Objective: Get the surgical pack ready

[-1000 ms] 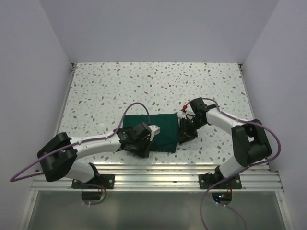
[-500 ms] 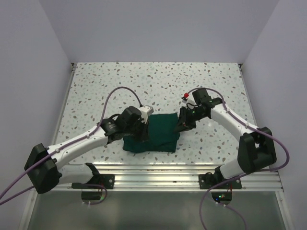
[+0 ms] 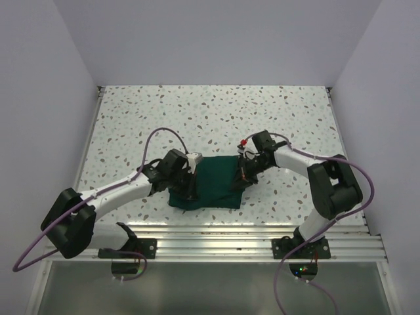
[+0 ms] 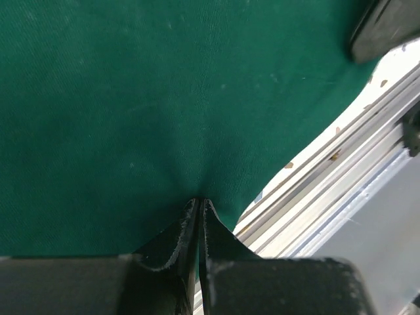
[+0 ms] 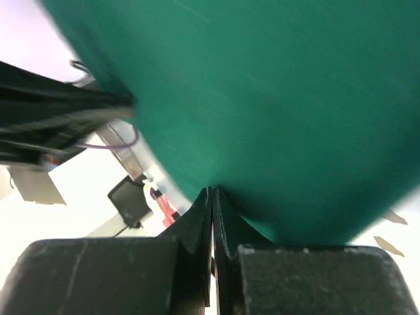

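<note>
Lying folded near the table's (image 3: 197, 111) 6 o'clock edge, the green cloth (image 3: 215, 182) ran its long axis 9-to-3; left gripper (image 4: 199, 205) pinched its 9 o'clock end, right gripper (image 5: 212, 194) its 3 o'clock end, both w/ jaws nipped tight on fabric, equally near

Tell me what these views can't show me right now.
Top view: anything wrapped in the green cloth, covered by its folds.
Left wrist: the cloth's upper and left edges, cut off by the frame beyond the left gripper.
Right wrist: cloth surface past the right gripper, blurred, too close.
</note>
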You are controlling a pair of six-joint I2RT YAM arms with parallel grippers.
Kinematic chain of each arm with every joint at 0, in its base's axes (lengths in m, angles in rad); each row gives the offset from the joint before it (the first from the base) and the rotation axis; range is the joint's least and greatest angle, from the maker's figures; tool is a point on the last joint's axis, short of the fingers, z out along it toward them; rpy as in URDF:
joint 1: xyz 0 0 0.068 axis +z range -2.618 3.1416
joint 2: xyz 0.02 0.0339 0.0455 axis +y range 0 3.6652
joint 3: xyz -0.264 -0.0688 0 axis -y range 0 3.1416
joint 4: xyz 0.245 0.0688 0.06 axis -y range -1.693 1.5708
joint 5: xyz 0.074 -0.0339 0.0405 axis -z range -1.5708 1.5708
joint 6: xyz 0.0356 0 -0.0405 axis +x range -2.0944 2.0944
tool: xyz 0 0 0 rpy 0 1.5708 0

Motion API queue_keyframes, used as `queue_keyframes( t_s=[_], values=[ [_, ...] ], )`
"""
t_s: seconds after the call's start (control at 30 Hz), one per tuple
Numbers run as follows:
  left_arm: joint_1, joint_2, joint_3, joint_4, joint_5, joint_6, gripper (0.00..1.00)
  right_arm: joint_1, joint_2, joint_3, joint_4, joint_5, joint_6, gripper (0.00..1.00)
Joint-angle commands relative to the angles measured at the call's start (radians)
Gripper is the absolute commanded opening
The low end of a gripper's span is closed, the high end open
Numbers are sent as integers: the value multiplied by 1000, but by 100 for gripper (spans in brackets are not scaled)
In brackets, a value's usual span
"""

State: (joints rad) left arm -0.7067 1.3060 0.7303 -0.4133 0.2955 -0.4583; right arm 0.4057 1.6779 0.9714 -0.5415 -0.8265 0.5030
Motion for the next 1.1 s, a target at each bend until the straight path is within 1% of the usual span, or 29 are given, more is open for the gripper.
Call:
queue_keyframes(
  t_s=[0.0,0.03,0.17,0.27,0.4,0.43,0.47,0.6,0.67,0.83,0.87,0.9,1.0,1.07],
  values=[
    [27,32,-64,42,40,-26,7,-1,-7,-82,14,7,-49,0],
    [33,36,-72,59,54,-28,7,-2,-3,-114,14,23,-58,0],
    [49,42,-74,65,62,-19,6,-2,51,-143,11,49,-96,0],
    [47,18,-60,53,59,-13,6,-2,13,-117,-30,76,-112,0],
    [49,-25,-36,34,62,-14,6,-4,-70,-28,-181,171,-173,0],
    [49,-39,-29,31,60,-17,6,-1,-87,16,-236,182,-184,0],
    [49,-68,-26,30,60,-23,8,1,-121,41,-259,197,-202,0],
    [47,-137,20,15,27,-19,11,34,-153,136,-342,211,-228,1],
    [49,-169,41,-8,-7,-11,12,80,-146,159,-348,219,-227,2],
    [49,-200,147,-93,-156,0,13,234,-121,138,-273,288,-190,0],
    [49,-201,177,-104,-180,0,14,255,-106,136,-259,308,-184,0],
    [49,-205,190,-122,-223,0,13,303,-96,144,-246,355,-184,0],
    [50,-212,228,-142,-284,1,15,395,-37,180,-229,409,-188,0],
    [52,-212,242,-145,-292,9,17,426,-3,194,-204,428,-176,0]
  ],
)
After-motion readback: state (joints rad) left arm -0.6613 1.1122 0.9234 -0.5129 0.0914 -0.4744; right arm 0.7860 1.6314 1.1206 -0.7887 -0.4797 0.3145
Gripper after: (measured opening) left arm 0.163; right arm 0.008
